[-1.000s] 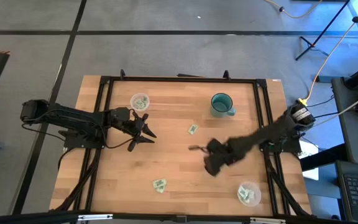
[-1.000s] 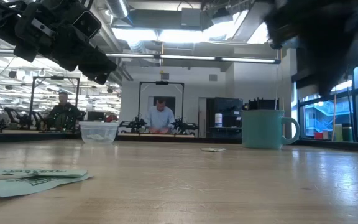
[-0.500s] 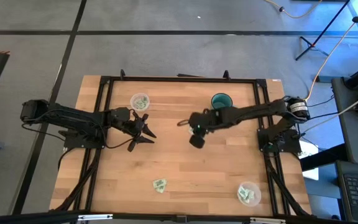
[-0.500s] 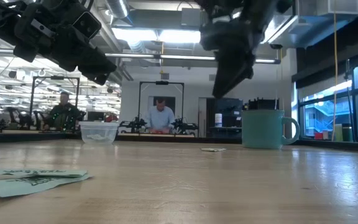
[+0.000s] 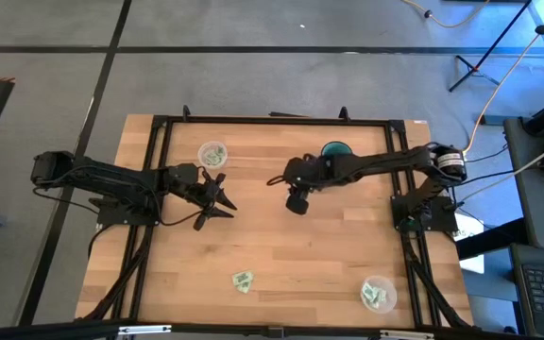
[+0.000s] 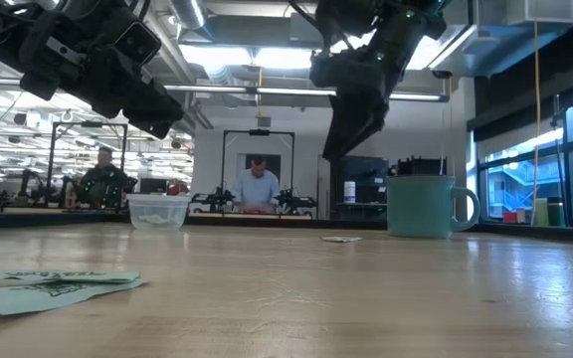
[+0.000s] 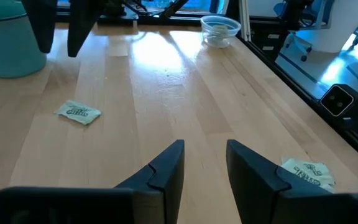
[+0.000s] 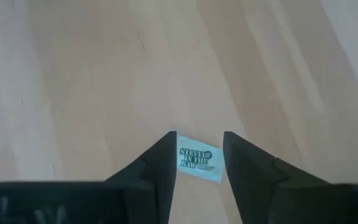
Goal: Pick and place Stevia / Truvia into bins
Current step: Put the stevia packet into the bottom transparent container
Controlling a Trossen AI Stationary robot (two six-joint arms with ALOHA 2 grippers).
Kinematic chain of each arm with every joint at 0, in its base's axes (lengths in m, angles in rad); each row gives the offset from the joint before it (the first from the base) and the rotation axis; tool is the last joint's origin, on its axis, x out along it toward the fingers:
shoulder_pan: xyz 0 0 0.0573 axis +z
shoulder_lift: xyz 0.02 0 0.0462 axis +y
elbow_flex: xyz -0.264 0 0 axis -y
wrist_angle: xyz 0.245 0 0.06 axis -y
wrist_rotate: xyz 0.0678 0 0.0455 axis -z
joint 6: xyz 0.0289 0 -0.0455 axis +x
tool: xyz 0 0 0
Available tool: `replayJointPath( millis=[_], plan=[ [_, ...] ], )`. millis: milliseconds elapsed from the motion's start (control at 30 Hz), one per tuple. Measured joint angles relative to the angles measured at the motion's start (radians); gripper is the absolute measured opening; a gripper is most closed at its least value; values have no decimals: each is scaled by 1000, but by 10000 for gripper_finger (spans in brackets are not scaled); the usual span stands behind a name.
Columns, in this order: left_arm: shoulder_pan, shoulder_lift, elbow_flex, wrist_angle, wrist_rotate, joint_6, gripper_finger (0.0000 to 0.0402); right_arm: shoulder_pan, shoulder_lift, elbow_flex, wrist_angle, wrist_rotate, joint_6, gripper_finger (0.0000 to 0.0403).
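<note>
From overhead, we are seeing the right gripper (image 5: 296,200) poised at upper centre of the table (image 5: 281,283), just left of the teal mug (image 5: 336,151), directly above where a sachet lies, so the packet itself is hidden here. The left gripper (image 5: 223,195) is waiting at centre left, its fingers spread and holding nothing. One clear cup (image 5: 212,153) is sitting upper left, the other cup (image 5: 377,294) lower right, both with packets inside; a loose sachet pair (image 5: 243,280) is lying at lower centre.

At table height, we are watching the right gripper (image 6: 341,139) hanging clear of the wood at upper centre, the sachet beneath it (image 6: 341,239) lying flat, left of the mug (image 6: 428,206).

Through the left wrist camera, the open fingers (image 7: 166,171) are framing bare wood, with that same sachet (image 7: 78,112) at middle left and other packets (image 7: 307,172) at lower right.

Through the right wrist camera, the Stevia sachet (image 8: 198,160) is lying squarely between the parted fingers (image 8: 160,163), which are gripping nothing.

We are judging the packet light, thin and limp, likely to slide on the smooth wood; pinching it across its short width, fingertips pressed to the surface, looks the safest hold.
</note>
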Motion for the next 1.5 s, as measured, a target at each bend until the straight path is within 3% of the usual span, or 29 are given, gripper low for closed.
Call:
replayJointPath(
  millis=[533, 767, 1367, 1500],
  plan=[
    [0, 0, 0, -23, 0, 5, 113, -41, 237, -1, -23, 14, 78, 135],
    [0, 0, 0, -23, 0, 8, 113, -42, 264, 3, -27, 18, 84, 134],
    [0, 0, 0, -22, 0, 8, 113, -42, 267, 2, -31, 17, 105, 8],
    [0, 0, 0, -22, 0, 7, 113, -34, 249, -2, -40, 12, 128, 6]
  ],
)
